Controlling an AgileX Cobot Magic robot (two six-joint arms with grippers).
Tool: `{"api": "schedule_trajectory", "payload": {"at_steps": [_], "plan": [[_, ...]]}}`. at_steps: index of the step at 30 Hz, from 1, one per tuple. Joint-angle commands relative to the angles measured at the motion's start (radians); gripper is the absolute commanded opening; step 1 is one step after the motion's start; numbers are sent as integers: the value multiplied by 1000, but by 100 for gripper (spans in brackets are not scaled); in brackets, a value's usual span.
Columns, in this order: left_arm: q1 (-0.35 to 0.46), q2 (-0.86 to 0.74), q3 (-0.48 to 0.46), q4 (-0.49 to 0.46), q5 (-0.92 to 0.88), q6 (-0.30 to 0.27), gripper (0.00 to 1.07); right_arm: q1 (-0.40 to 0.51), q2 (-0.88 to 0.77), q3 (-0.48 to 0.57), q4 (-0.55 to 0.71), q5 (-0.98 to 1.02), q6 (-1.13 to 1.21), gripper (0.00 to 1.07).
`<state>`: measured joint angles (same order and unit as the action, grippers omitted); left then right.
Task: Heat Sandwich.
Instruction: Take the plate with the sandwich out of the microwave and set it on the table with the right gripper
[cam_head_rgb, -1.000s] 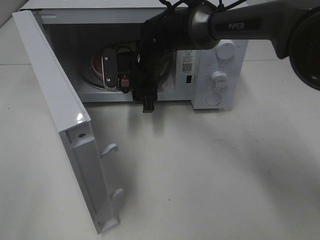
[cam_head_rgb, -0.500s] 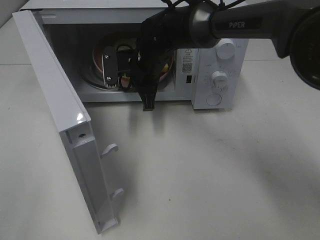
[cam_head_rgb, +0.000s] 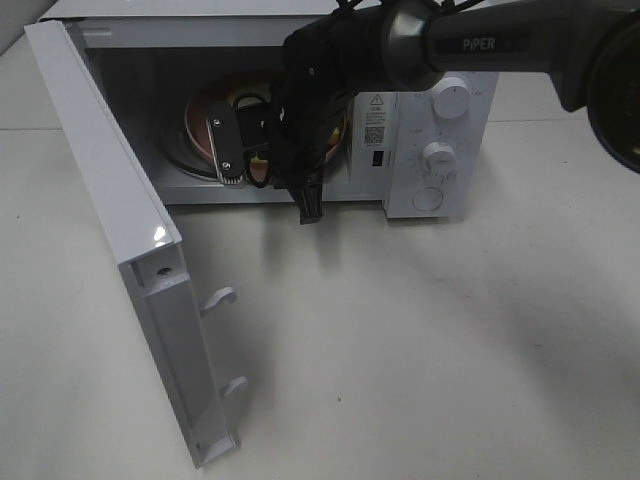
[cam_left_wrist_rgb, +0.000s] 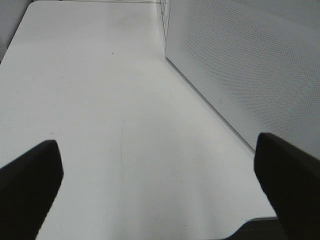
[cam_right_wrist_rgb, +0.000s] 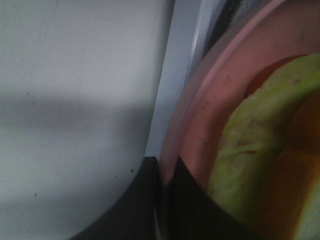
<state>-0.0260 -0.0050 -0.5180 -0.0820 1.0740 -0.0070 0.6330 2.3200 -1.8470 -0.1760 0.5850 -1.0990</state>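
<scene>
Soft even light, wrist close-up blurred (dim)

Exterior high view: the right arm (cam_head_rgb: 330, 70) crosses in front of the open microwave (cam_head_rgb: 430, 130), hiding the right part of the cavity. The pink plate (cam_head_rgb: 200, 125) shows only as an arc at 9 o'clock of the wrist; the sandwich (cam_head_rgb: 245, 98) shows only as a yellow sliver, and the right gripper's tip can be seen below the wrist.

Right wrist view: the sandwich (cam_right_wrist_rgb: 260, 140) is blurred and cut off at 3 o'clock; the plate rim (cam_right_wrist_rgb: 200, 100) runs out of frame at 12 o'clock.

Left wrist view: the left gripper's fingers (cam_left_wrist_rgb: 30, 180) are cut off at 6 o'clock; the microwave wall (cam_left_wrist_rgb: 240, 65) is cropped at 3 o'clock.
</scene>
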Motion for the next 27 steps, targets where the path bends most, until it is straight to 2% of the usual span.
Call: {"api": "schedule_trajectory", "payload": {"at_steps": [1, 5, 10, 15, 22, 27], "plan": [[4, -15, 1, -6, -4, -3, 99, -4, -26, 2, 4, 33, -38, 0], [4, -15, 1, -6, -4, -3, 99, -2, -37, 3, 32, 43, -67, 0], [4, -15, 1, -6, -4, -2, 99, -2, -87, 88, 104, 21, -223, 0], [4, -15, 1, -6, -4, -2, 99, -2, -131, 153, 105, -10, -246, 0], [4, -15, 1, -6, -4, -2, 99, -2, -187, 184, 127, 20, -301, 0], [4, -15, 1, -6, -4, -2, 99, -2, -250, 248, 187, 43, -404, 0]]}}
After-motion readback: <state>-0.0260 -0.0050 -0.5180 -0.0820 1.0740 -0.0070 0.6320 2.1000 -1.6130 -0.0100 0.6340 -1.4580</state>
